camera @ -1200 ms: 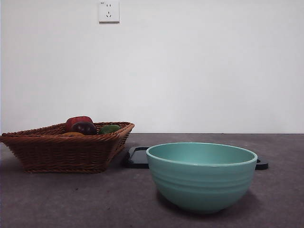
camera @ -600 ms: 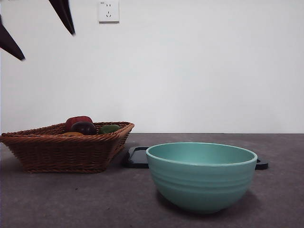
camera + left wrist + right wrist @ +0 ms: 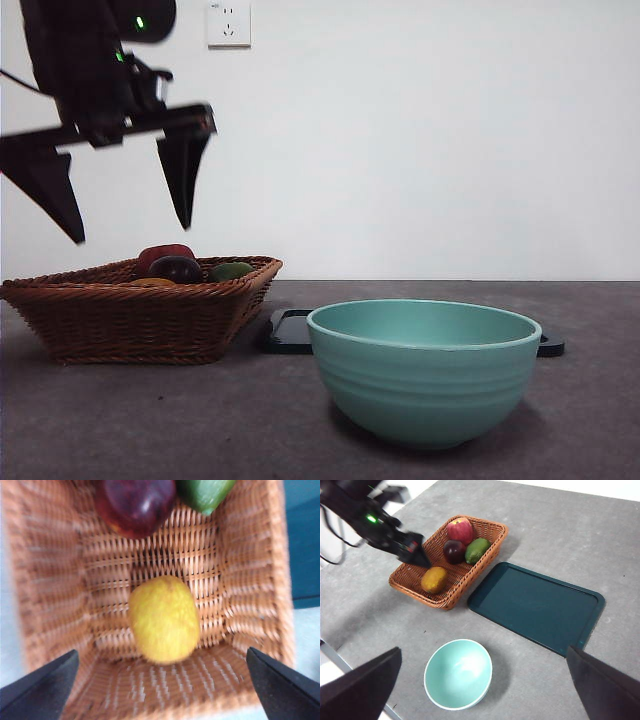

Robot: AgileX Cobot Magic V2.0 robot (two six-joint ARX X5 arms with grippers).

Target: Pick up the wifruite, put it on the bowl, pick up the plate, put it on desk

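The left gripper is hanging above the wicker basket with its two black jaws spread wide, nothing between them; in the left wrist view those jaws are flanking the wifruite, which is lying on the basket's woven floor directly below, not touched. The right wrist view is showing the same arm reaching in over the basket's near corner, with a green light glowing on its body. Next to the wifruite in the basket a dark red-purple fruit, a green fruit and a red apple are sitting bunched at the far end. Just beside the basket a dark teal tray is lying flat on the desk, and the bowl is standing upright and empty on the desk, apart from both basket and tray. The right gripper is waiting high above the table, jaws wide apart and holding nothing. On the wall behind, a white power socket is carrying a small mark too tiny to read; no other writing is showing. Compared with half a second ago, when only two dark jaw tips were poking in at the top left corner of the front view, the left gripper has come down much closer to the basket, while the fruit, bowl and tray are lying as before.
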